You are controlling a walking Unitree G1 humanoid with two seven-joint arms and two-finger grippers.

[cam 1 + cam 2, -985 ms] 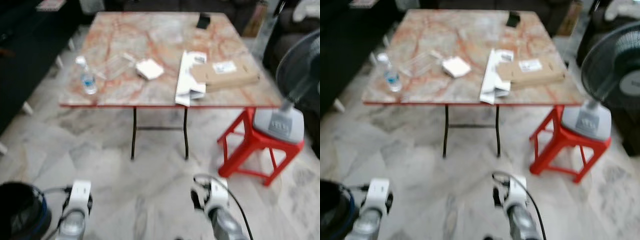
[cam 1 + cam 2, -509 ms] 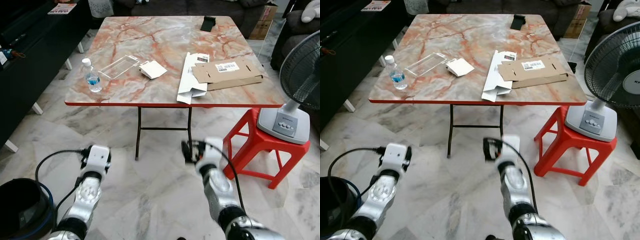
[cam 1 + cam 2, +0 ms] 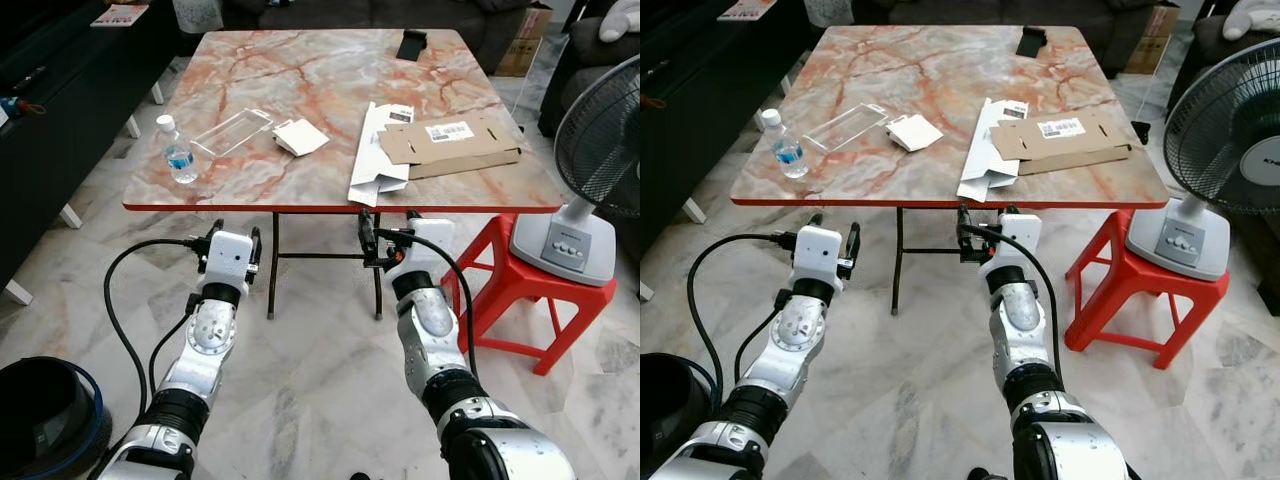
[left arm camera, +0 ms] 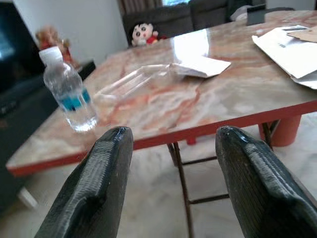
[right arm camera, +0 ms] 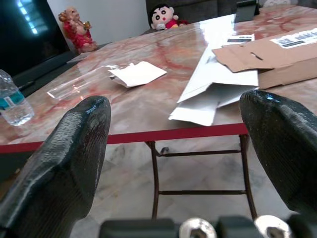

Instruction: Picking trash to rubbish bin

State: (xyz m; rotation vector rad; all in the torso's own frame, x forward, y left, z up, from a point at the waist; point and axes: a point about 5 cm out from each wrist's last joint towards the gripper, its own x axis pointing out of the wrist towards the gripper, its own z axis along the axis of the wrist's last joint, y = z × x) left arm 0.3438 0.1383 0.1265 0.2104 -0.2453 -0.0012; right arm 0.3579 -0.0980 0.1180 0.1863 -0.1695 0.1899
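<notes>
Left eye view: glossy veined marble table point(image 3: 300, 90), flattened cardboard point(image 3: 450, 145).

Fan point(image 3: 600, 130) on red stool point(image 3: 510, 290)

Probably a home living room: marble-top folding table point(image 3: 330, 100), sofa point(image 4: 198, 15) with plush doll point(image 4: 144, 33), standing fan point(image 3: 1230, 120).

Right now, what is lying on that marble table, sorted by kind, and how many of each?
Plastic water bottle: 1
Clear plastic tray: 1
Small white paper packet: 1
Flattened white carton: 1
Flattened brown cardboard box: 1
Small black item at the far edge: 1
Total: 6
</notes>
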